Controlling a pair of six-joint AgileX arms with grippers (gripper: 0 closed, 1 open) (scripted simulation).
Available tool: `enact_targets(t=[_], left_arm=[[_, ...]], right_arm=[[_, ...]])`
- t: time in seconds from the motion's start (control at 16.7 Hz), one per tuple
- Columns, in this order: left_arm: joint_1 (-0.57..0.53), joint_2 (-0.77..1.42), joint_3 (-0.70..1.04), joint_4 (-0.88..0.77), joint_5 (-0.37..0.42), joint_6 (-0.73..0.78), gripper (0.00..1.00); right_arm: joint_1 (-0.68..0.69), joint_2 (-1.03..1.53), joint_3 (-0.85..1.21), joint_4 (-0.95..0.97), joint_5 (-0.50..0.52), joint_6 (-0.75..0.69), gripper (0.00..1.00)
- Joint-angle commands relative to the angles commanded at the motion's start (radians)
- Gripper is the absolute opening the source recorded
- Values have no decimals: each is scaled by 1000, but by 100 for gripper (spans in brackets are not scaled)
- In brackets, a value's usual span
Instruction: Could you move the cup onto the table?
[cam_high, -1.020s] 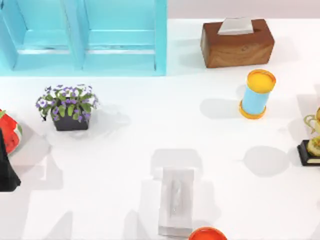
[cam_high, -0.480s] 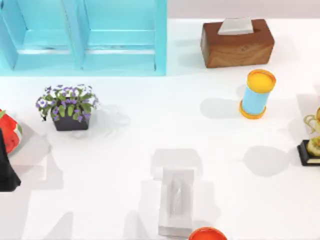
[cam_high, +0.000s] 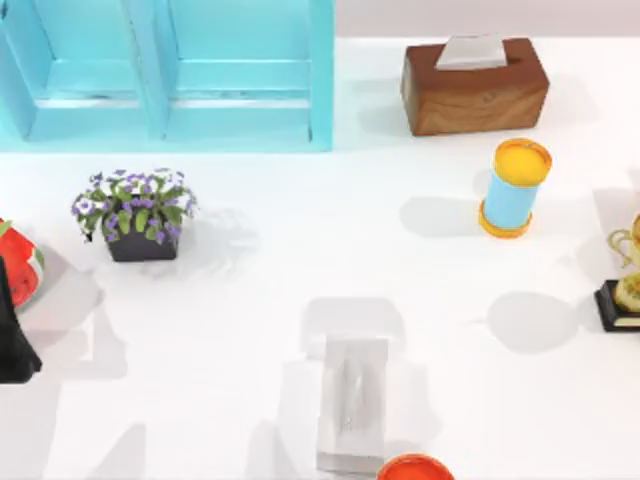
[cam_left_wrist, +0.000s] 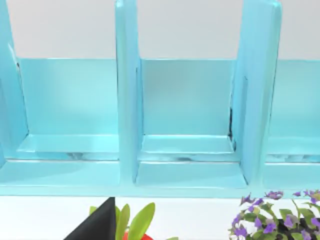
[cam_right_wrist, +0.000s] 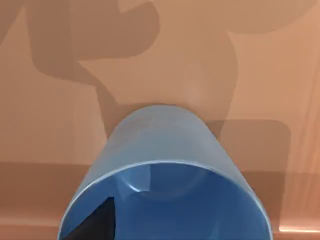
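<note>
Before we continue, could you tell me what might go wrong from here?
The cup sits close against the right gripper, over a brown surface rather than the white table, so it may be set down off target. The table's right side is crowded: carrying the cup in could knock the cylinder or the trophy. The left gripper is parked at the table's left edge.
</note>
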Motion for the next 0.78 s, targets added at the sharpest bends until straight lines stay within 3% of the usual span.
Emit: enact_targets(t=[0.42,0.78], left_arm=[[0,0,0,0,0,0,100],[0,0,0,0,0,0,100]], right_arm=[[-3,37,-60,82,2,-1,100],[-3,37,-60,82,2,-1,55]])
